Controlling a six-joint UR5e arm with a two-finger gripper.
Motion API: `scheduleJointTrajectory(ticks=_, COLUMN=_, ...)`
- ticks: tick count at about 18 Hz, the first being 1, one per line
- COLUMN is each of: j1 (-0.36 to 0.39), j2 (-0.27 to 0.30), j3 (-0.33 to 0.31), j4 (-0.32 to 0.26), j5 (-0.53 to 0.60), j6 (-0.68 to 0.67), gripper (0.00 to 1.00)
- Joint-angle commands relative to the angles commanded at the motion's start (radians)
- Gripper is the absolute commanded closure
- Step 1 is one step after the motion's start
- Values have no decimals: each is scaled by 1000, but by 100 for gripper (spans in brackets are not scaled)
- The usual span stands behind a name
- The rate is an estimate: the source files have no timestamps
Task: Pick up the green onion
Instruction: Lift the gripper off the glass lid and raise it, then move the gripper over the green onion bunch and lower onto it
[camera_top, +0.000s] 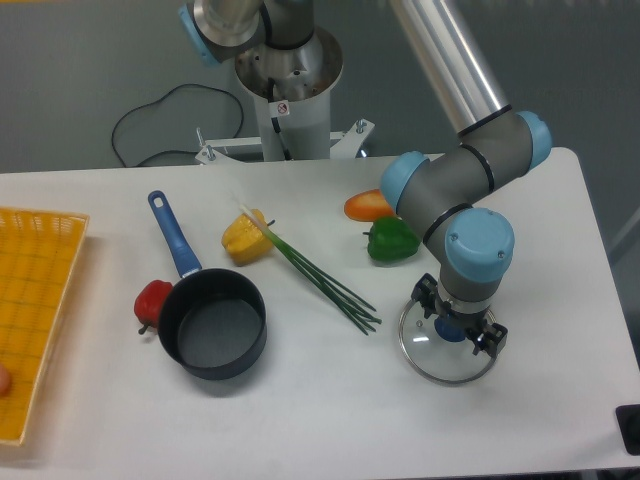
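Pincer (456, 331) is positioned over a glass lid (446, 346); it is open. Green onion (315, 270) is seen lying left of that lid, pale end against a yellow pepper (246, 239).

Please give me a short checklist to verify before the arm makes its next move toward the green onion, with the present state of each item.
1. Thin dark green onion bundle is fully visible on the white table: ok.
2. Nothing lies on top of its stalks: ok.
3. Pale end touches the yellow pepper: not ok, grasp nearer mid-stalk.
4. Tool is positioned above the onion: not ok, it hangs over the round glass lid.
5. Tool is open and empty: ok.
6. Black pot with blue handle is apart from the stalks: ok.
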Motion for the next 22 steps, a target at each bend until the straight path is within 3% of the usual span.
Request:
scheduleJointTrajectory(ticks=6, j1=-18, j2=38, j3=-17, j4=-2, j5=6, j6=-12, gripper=0)
scheduleJointTrajectory(ticks=13, j1=-44, j2=133, j3=-97, j4=-2, j5=0, j6=-43, gripper=0)
scheduleJointTrajectory(ticks=17, j1=-67, j2=167, j3=-150, j4=-2, j5=-8, j6=-119, gripper=0)
scheduleJointTrajectory(ticks=22, j1=-138, j2=187, j3=-216, j4=0, j5=-18, j6=-334, gripper=0)
